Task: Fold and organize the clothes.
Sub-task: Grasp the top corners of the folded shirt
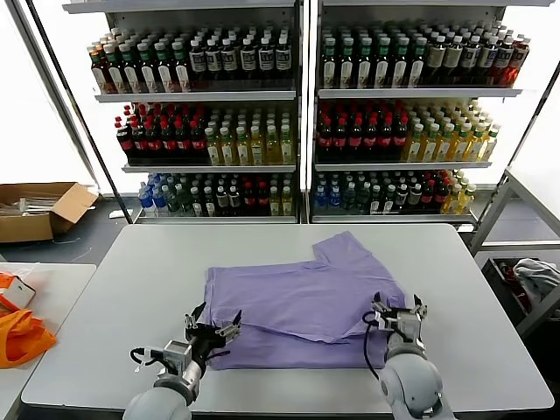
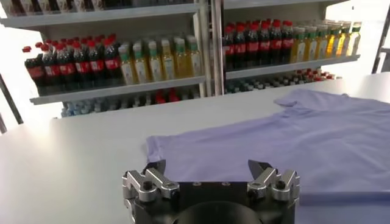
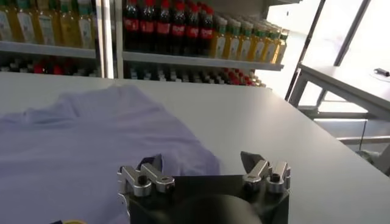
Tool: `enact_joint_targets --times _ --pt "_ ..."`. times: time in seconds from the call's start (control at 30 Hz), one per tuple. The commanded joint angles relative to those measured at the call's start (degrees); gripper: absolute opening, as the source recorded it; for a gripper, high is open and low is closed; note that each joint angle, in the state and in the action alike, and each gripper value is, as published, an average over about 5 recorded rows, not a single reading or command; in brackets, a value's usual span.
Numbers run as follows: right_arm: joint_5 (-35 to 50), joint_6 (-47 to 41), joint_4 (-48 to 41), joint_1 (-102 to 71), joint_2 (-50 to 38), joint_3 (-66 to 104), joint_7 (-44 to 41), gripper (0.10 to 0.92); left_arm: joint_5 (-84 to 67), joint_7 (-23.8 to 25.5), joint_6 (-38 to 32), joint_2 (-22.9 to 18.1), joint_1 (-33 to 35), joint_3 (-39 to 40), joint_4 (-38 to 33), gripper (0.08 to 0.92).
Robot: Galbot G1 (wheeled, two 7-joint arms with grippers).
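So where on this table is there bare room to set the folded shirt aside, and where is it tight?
Bare table lies left of the T-shirt, along the far edge before the drink shelves, and in a right strip beyond the sleeve. It is crowded at the near edge, where the open left gripper and open right gripper sit at the shirt's corners.

Left end effector [image 1: 213,331] low, fingers spread, right end effector [image 1: 395,311] likewise

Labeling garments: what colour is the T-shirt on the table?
Plain lavender-purple T-shirt; clearest in the head view.
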Motion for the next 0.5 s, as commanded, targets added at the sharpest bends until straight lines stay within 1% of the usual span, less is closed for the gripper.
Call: enact_joint_targets --times 0.03,0.13,0.23,0.5 --pt "2.2 -0.2 -4.2 11.1 -1.4 -2.4 0.1 0.823 -4.9 0.0 1.9 1.9 -11.5 0.7 7.0 0.823" --pt "3.8 -0.1 -9.4 15.4 -1.2 -4.0 0.1 0.823 -5.4 0.2 2.0 1.7 -14.5 2.1 10.4 0.823" --pt "6.2 -0.1 -15.9 20.5 -0.1 -5.7 -0.2 0.823 -6.5 0.2 2.1 1.6 -19.0 3.4 15.1 0.822" --pt "7.7 -0.1 -32.6 34.5 3.1 -9.0 -2.1 0.823 -8.2 1.1 2.7 2.6 -30.4 6.3 27.7 0.823"
